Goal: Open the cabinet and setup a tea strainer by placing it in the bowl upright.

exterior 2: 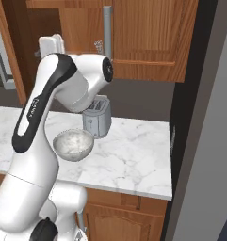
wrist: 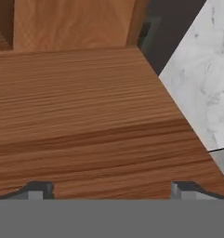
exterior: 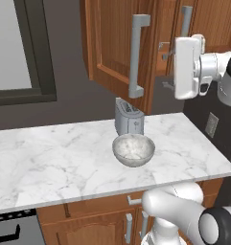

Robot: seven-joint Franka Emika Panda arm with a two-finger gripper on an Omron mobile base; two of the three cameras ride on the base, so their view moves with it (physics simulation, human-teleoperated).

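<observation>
1. Reaching up at the wall cabinet (exterior: pixel 118 43), the gripper (exterior: pixel 167 65) sits at the level of the cabinet's lower half, with its white hand body just right of the open left door.
2. Its fingers (wrist: pixel 37 189) are spread wide apart with nothing between them; in the hand view the two tips stand at the far left and far right of the bottom edge, over a reddish-brown wooden surface.
3. One cabinet door is swung out toward the room, its long grey bar handle (exterior: pixel 137 55) facing the left base camera; a second grey handle (exterior: pixel 185 20) shows on the door behind the hand.
4. The speckled grey bowl (exterior: pixel 133 150) rests on the white marble counter (exterior: pixel 50 158), upright, with a whitish inside.
5. A grey two-slot toaster (exterior: pixel 128 117) stands just behind the bowl, close to it, near the dark wall.
6. The tea strainer can be made out in the open cabinet next to the gripper, in both base views.
7. A dark-framed window (exterior: pixel 21 52) fills the wall at the left of the left base view.
</observation>
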